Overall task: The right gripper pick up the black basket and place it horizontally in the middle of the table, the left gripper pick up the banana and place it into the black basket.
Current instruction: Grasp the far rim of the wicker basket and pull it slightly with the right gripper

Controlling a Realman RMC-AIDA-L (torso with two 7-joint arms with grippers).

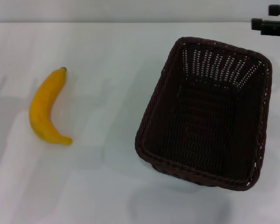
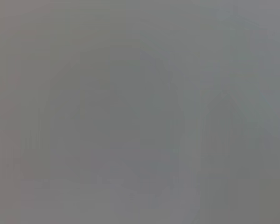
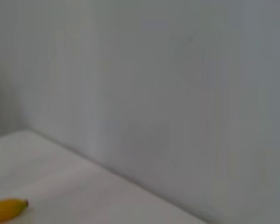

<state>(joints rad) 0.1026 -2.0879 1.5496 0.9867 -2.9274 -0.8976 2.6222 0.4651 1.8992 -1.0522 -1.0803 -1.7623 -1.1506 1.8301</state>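
On the white tabletop (image 1: 107, 56) we see the black basket (image 1: 207, 112) at about three o'clock from the centre, standing upright and open, with its long side running away from us, a little turned. The banana (image 1: 46, 108) lies well apart from it at about nine o'clock, its dark stem pointing to twelve o'clock; the right wrist view also catches the end of it at its edge. Of the right end effector (image 1: 273, 23) only a dark part shows at about two o'clock, beyond the far corner of the basket, and we cannot tell if its fingers are apart or together. The left end effector is not in view; its wrist view shows only plain grey. We judge that the task is at its start: the basket is not yet lifted. To do this step well, we would bring the right end effector down over the rim of the basket on its near right side, close on the rim wall firmly, lift only a little, then turn the basket so its long side lies across the tabletop, and set it down in the middle, clear of the banana.
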